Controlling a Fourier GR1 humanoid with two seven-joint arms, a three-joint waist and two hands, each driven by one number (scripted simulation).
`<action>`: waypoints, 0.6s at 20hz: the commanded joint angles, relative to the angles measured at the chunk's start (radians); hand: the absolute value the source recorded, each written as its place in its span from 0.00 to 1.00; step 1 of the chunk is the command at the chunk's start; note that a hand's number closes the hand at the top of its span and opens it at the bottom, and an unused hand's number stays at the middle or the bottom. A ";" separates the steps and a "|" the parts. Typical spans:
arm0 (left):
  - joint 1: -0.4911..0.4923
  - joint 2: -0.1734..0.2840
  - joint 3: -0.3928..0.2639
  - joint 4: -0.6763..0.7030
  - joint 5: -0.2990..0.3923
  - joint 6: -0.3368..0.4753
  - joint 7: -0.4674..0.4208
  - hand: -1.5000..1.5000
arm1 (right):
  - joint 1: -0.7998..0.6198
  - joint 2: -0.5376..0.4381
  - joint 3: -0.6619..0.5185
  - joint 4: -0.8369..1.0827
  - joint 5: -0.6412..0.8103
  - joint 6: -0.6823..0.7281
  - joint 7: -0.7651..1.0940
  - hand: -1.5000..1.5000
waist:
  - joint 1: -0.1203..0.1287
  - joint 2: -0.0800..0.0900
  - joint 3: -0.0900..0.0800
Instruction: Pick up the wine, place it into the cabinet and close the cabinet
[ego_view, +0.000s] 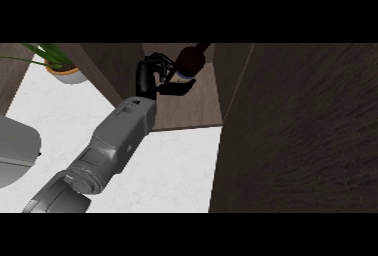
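Note:
The wine bottle (190, 59) is dark with a pale label and stands tilted inside the open wooden cabinet (193, 112), above its shelf floor. My left hand (150, 76) reaches in from the lower left. Its fingers curl round the bottle's lower part, and the thumb lies under the label. The bottle's base is hidden behind the hand. The cabinet door (299, 130) stands swung open and fills the right side of the view. My right hand does not show.
A potted plant (65, 71) sits on the white counter (177, 170) at the back left, beside the cabinet's left wall. A grey rounded object (15, 152) lies at the left edge.

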 joint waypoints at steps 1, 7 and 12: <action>-0.045 -0.005 0.008 0.043 -0.002 0.066 0.063 1.00 | -0.008 0.014 0.028 -0.035 -0.010 -0.012 0.017 0.00 | -0.009 0.005 -0.001; 0.020 -0.024 0.052 0.010 0.036 -0.023 0.016 1.00 | -0.021 0.017 0.010 -0.024 -0.018 -0.015 0.003 0.00 | -0.012 0.010 -0.002; 0.056 -0.026 0.115 -0.013 0.097 -0.114 0.010 1.00 | -0.014 0.011 0.019 -0.052 -0.029 -0.010 0.029 0.00 | -0.026 0.009 -0.002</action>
